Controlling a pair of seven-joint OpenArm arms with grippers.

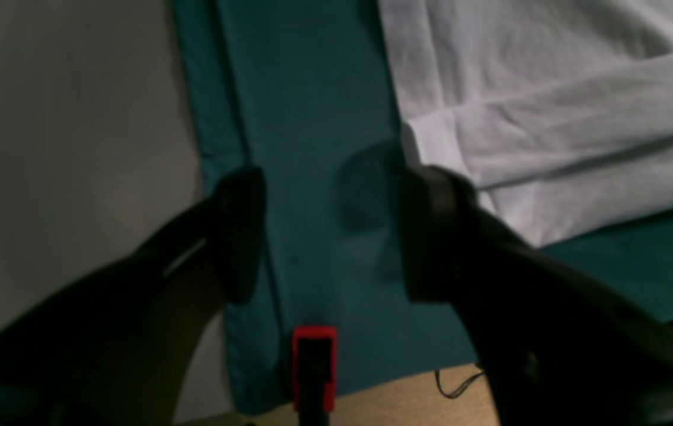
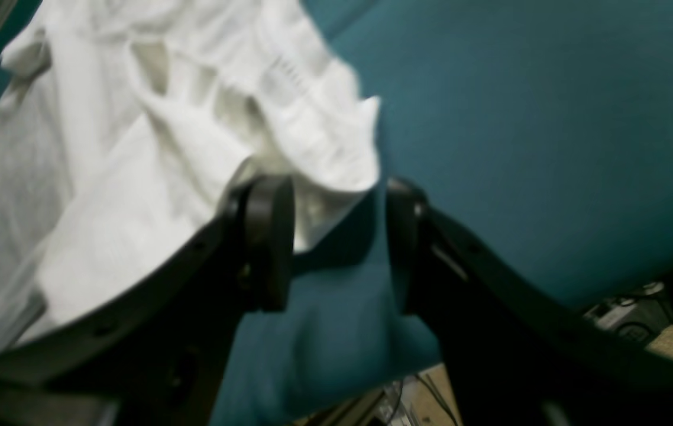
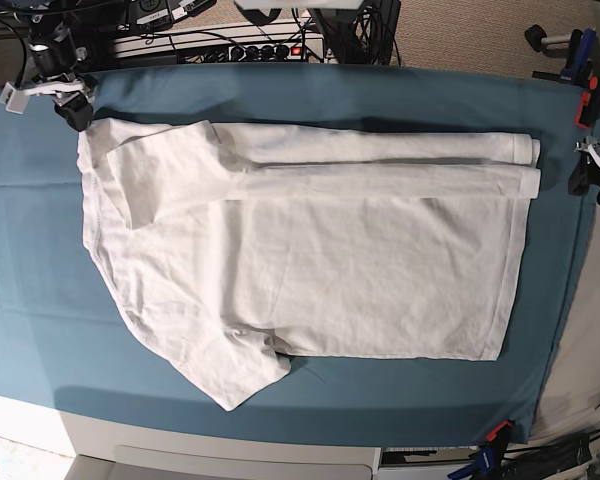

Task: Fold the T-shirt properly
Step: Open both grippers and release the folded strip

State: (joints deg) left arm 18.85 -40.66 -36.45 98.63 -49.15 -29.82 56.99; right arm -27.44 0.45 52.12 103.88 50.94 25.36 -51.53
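The white T-shirt (image 3: 310, 260) lies flat on the teal cloth, its far long side folded over into a narrow band (image 3: 380, 150). Just off the shirt's hem corner on the right, my left gripper (image 3: 590, 172) stands open. In the left wrist view, that gripper (image 1: 336, 236) has only teal cloth between its jaws, and the folded hem (image 1: 549, 118) lies beside one finger (image 1: 431, 236). At the back left, my right gripper (image 3: 75, 108) is open by the shoulder corner. In the right wrist view, this gripper (image 2: 336, 242) holds nothing, and the bunched shirt edge (image 2: 313, 136) lies just beyond its fingertips.
The teal cloth sheet (image 3: 30, 250) covers the table and is pinned by a red clamp (image 1: 314, 361) at its edge. More clamps sit at the right back (image 3: 583, 95) and the front right (image 3: 495, 432). A power strip and cables (image 3: 230, 45) run behind the table.
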